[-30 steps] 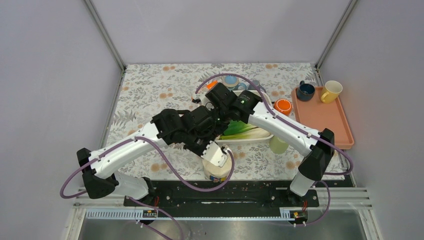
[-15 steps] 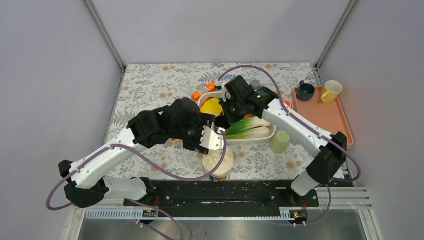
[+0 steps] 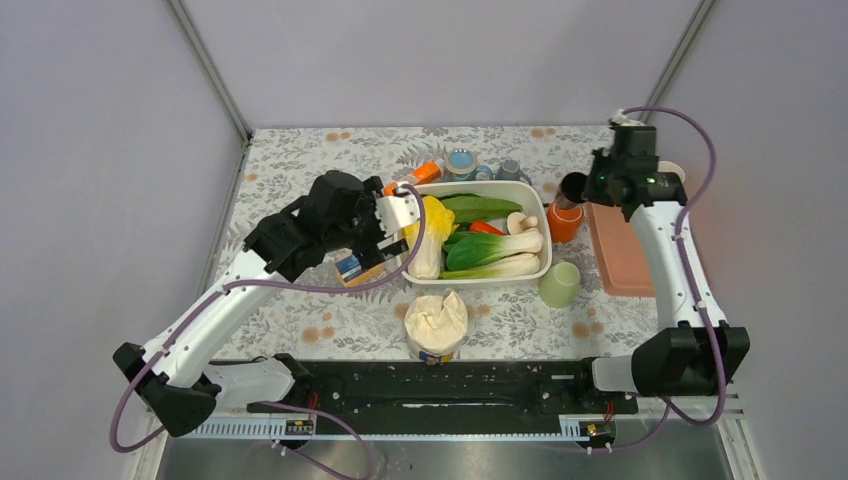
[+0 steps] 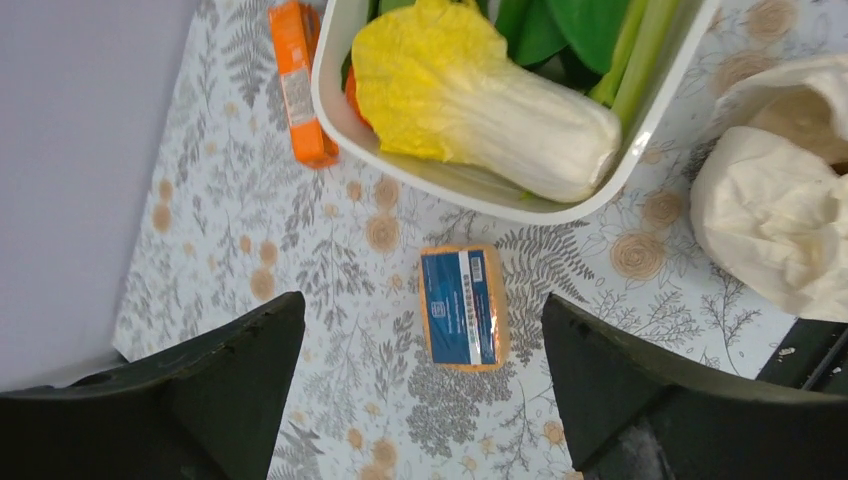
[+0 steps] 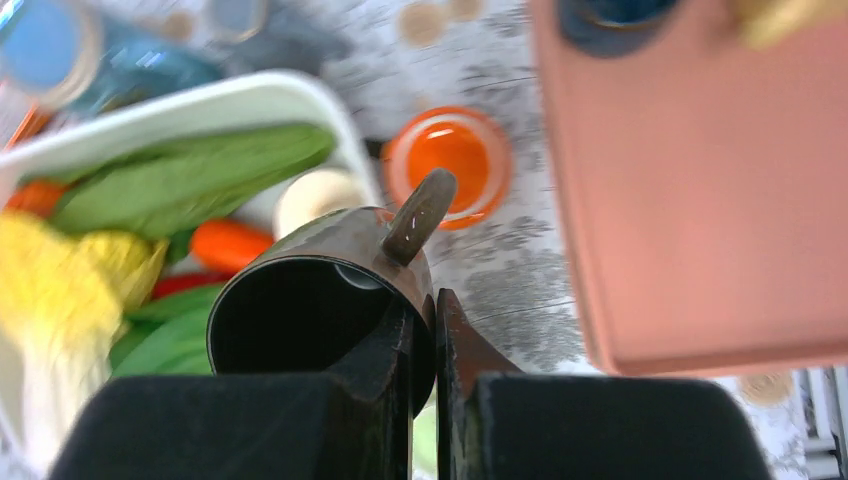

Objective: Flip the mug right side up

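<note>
Right hand (image 5: pixel 436 305), tight on the mug (image 5: pixel 340 235) rim, now over by the pink tray (image 5: pixel 690 200); left hand (image 4: pixel 420 305) agape.

Smeared by blur in the right wrist view: mugs (image 5: pixel 45 45) at top left, probably two. Cropped by the top edge there: blue cup (image 5: pixel 612 10), yellow cup (image 5: pixel 790 15). Too small overhead to make out: the handle of the dark mug (image 3: pixel 572 187). Clipped at right in the left wrist view: cloth bag (image 4: pixel 775 215).
</note>
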### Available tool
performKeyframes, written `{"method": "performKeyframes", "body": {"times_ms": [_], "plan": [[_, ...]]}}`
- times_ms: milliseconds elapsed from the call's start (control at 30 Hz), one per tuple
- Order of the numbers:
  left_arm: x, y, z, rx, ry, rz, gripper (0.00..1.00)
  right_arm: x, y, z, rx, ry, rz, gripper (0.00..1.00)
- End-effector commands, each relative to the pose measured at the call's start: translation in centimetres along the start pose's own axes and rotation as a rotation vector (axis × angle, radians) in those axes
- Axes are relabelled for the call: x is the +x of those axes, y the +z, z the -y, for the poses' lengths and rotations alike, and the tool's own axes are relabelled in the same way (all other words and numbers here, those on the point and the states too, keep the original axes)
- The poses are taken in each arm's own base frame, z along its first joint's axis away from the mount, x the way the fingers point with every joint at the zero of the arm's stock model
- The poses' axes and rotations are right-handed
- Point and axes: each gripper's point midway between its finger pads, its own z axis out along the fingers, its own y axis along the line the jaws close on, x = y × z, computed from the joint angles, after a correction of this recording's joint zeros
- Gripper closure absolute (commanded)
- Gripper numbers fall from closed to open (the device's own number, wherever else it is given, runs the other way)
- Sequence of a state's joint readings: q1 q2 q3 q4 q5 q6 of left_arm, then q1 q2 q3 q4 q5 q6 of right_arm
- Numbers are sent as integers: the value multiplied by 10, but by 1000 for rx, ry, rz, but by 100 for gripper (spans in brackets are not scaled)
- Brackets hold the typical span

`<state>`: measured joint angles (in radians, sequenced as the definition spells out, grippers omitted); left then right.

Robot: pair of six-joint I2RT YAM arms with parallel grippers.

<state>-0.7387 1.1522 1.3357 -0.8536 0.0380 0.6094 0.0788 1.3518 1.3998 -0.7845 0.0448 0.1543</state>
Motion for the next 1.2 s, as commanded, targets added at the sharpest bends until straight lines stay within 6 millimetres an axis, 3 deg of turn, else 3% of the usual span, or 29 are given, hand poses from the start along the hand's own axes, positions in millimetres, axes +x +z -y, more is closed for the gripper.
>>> {"method": "performKeyframes", "body": {"times_ms": [0,133,367,633,800,900,1000,1167], "plan": [[8,14,-18,-53,-143,44,8,-34,7,73,148,173,130,100],[30,27,-20,-59,-171,5,8,-25,36,124,245,312,98,100],[50,35,-21,-74,-163,-42,8,4,87,169,392,406,21,100],[55,36,-20,-64,-155,-60,8,28,114,202,479,478,24,100],[55,35,-20,-63,-158,-60,8,39,131,206,466,480,-31,100],[54,33,-22,-68,-157,-58,8,42,133,207,467,477,-42,85],[53,31,-23,-69,-154,-54,8,38,132,207,464,469,-35,76],[57,31,-19,-60,-146,-61,8,31,128,200,431,459,-54,46]]}}
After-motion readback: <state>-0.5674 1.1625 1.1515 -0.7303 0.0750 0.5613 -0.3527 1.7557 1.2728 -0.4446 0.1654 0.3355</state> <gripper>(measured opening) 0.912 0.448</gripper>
